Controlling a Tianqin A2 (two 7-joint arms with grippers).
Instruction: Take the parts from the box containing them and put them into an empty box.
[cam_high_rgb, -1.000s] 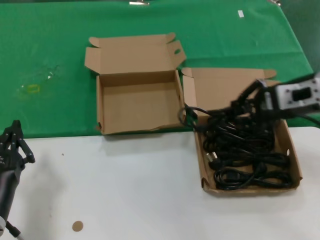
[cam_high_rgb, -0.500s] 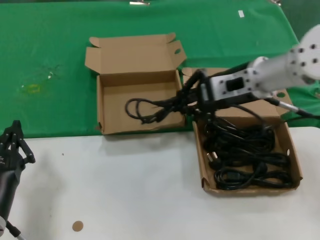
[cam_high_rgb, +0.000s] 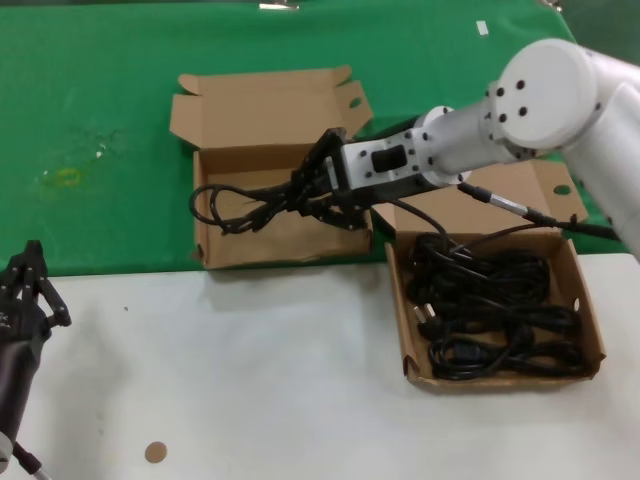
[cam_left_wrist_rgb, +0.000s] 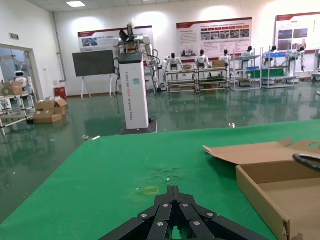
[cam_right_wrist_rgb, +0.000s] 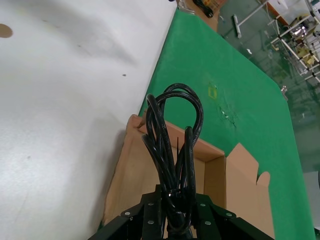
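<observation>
A white tabletop (cam_high_rgb: 250, 380) fills the near part of the head view, with a green cloth (cam_high_rgb: 100, 120) covering the surface beyond it. Nearest, at the lower left edge, the black left gripper (cam_high_rgb: 25, 290) sits parked above the white surface, touching nothing; its own wrist view shows its fingers drawn together, so it is shut. To the right, straddling the line where white meets green, lies the larger shallow brown cardboard mailer box (cam_high_rgb: 592, 330), lid open, holding several black looped power cords (cam_high_rgb: 495, 310) piled together. Farther back and to the left, on the green cloth, sits the smaller shallow brown cardboard mailer box (cam_high_rgb: 205, 215), also open, its hinged lid (cam_high_rgb: 260, 105) leaning back with a slanted oval hole in one tab. The white right arm (cam_high_rgb: 540, 100) reaches across from the right, and its black right gripper (cam_high_rgb: 315, 190) hangs over this smaller box, clenched on one bundled black power cord (cam_high_rgb: 240, 205). The cord sticks out leftward from the fingers, its loop held over the box interior and reaching to the left wall. In the right wrist view, the same bundle (cam_right_wrist_rgb: 172, 150) juts out from between the fingers (cam_right_wrist_rgb: 150, 212) over the box.
</observation>
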